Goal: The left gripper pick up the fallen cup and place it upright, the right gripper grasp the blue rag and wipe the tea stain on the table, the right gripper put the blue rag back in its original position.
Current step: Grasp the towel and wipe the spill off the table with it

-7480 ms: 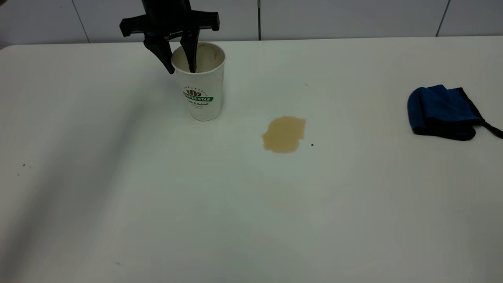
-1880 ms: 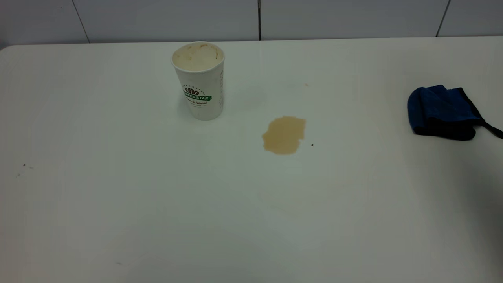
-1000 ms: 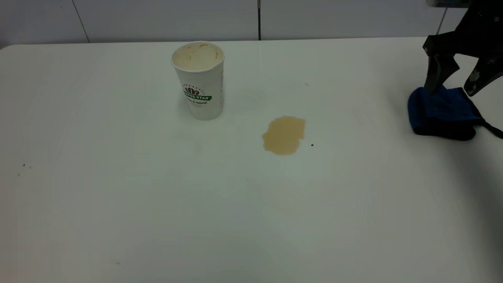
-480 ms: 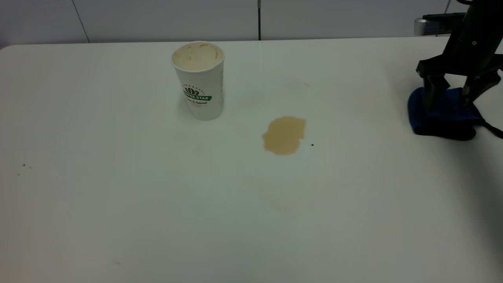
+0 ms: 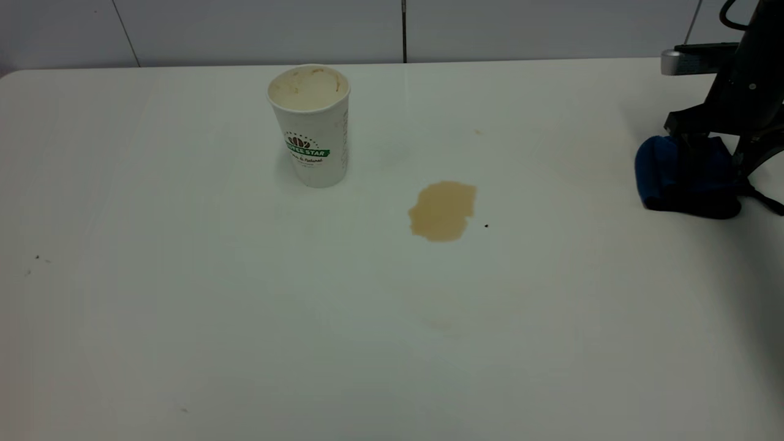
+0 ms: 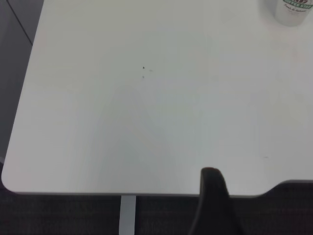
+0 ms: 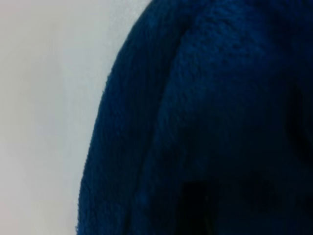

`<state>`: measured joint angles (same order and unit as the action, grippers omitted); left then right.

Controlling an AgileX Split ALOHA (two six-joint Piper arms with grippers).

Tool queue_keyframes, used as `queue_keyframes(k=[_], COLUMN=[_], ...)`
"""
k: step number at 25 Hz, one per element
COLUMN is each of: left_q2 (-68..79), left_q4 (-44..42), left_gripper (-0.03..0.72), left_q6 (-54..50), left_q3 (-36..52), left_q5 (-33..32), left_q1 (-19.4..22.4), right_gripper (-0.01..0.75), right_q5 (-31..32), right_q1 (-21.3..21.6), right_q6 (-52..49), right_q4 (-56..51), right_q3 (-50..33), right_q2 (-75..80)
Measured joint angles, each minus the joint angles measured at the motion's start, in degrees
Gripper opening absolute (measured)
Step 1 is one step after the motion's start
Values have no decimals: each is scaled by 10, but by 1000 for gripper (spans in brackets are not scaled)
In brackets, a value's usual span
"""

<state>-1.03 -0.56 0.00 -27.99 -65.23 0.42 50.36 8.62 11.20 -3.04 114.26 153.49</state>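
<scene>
meanwhile the right hand (image 5: 716, 160) presses its spread fingers into the blue rag (image 5: 664, 174), cup (image 5: 312, 125) upright.

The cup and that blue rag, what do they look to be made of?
The cup looks like matte white paper, with a printed green band and a stained cream lining. The blue rag looks like soft, fuzzy cloth, perhaps microfibre: the right wrist view shows a nappy pile.

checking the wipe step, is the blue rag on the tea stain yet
No, the blue rag lies at the table's right side, well apart from the tea stain.
</scene>
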Motion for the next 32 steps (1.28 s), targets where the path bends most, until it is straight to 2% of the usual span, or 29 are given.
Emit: queue_keyframes(k=[4, 6, 8, 12, 14, 17, 20, 32], left_q2=[0, 0, 0, 0, 0, 0, 0, 0], left_q4=[0, 0, 0, 0, 0, 0, 0, 0], left_gripper=[538, 538, 538, 538, 538, 538, 538, 538], left_q6=[0, 0, 0, 0, 0, 0, 0, 0], left_q3=[0, 0, 0, 0, 0, 0, 0, 0], left_q5=[0, 0, 0, 0, 0, 0, 0, 0], left_q1=[0, 0, 0, 0, 0, 0, 0, 0], right_gripper=[596, 528, 429, 144, 70, 64, 64, 64], right_q5=[0, 1, 4, 9, 12, 15, 25, 59], right_q1=[3, 5, 5, 5, 3, -17, -57, -270], right_q6=[10, 12, 20, 53, 71, 82, 83, 33], right_q4=[-23, -35, -49, -87, -103, -105, -108, -111], right_q3=[3, 4, 5, 5, 5, 6, 6, 6], right_q2=[6, 7, 7, 9, 10, 10, 10, 13])
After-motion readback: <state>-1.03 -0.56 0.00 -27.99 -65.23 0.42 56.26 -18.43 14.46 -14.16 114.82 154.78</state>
